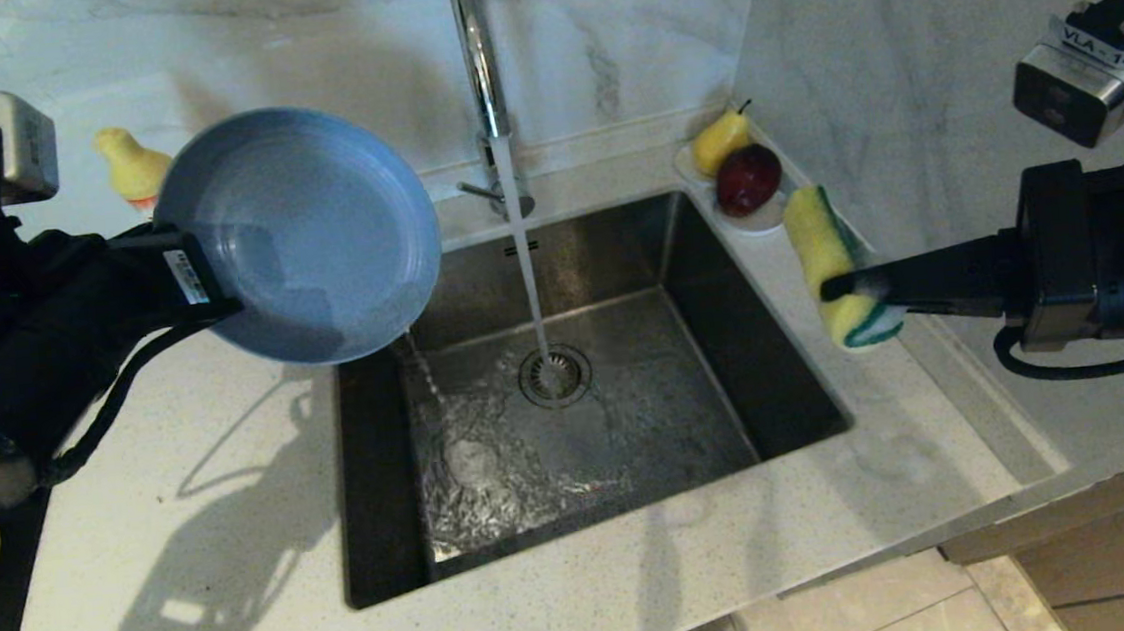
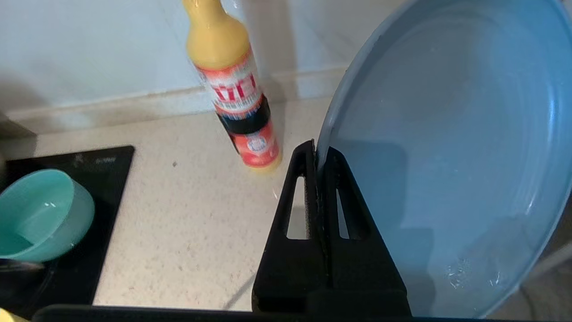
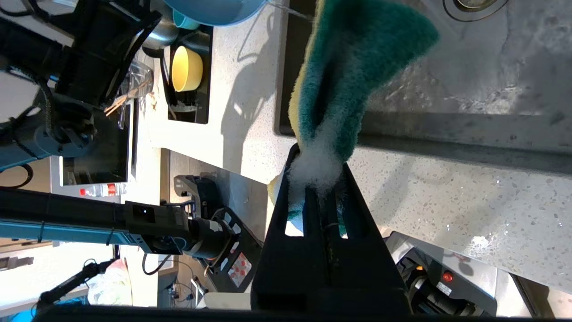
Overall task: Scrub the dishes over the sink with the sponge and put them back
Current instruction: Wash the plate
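While the left hand (image 1: pixel 203 283) pinches the tilted, draining grey-blue round plate (image 1: pixel 300 236) by its rim, it should hold until dripping stops, as the right hand (image 1: pixel 836 286) clamps the soapy yellow-and-green sponge (image 1: pixel 834 269) opposite, across the steel sink (image 1: pixel 629 400).

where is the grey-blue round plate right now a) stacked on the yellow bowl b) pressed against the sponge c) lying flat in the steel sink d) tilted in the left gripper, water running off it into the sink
d: the left gripper is shut on the rim of the grey-blue round plate, which is tilted and spills a thin stream into the steel sink.
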